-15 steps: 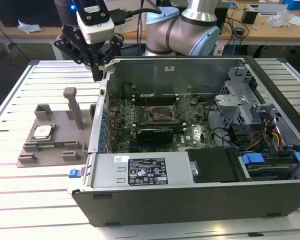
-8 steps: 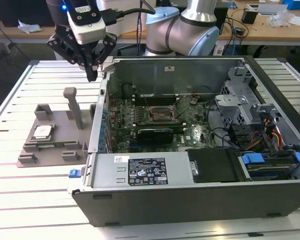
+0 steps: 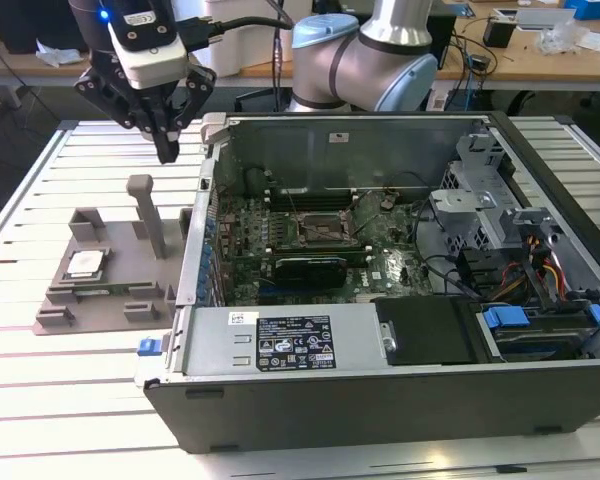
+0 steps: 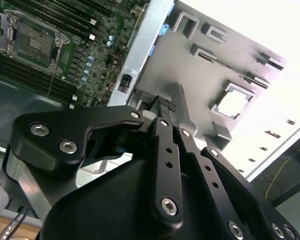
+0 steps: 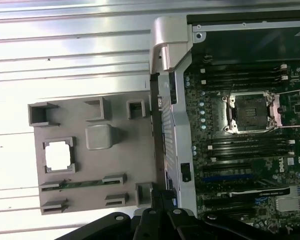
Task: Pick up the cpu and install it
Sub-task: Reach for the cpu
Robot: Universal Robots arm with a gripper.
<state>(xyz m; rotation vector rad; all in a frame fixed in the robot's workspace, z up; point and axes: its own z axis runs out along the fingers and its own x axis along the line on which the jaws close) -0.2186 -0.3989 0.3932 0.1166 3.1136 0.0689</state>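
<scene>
In the exterior view my gripper [image 3: 168,150] hangs in the air, its black fingers pressed together to a point and pinching nothing. Just below my fingertips stands the tall grey post [image 3: 150,215] of the flat grey plastic tray [image 3: 100,302]. The cpu [image 3: 85,264], a small flat square chip with a silvery top, lies in a recess of that tray, lower than my fingertips, toward the exterior view's left and well apart from them. The open dark metal computer case [image 3: 380,385] sits on my fingers' other side, on the white slatted table [image 3: 40,400].

In the second wrist view my fingers [image 4: 165,125] meet at the tip. Beyond them the cpu [image 4: 233,103] shows bright in its recess, untouched. The black-framed square socket [image 4: 32,42] on the green motherboard [image 4: 97,47] lies past the case wall.

In the first wrist view my fingertips hover near the tray's edge [image 5: 125,165], just beside the case wall. The cpu [image 5: 58,155] sits across the tray from them, and the socket [image 5: 250,112] is well apart on the opposite side
</scene>
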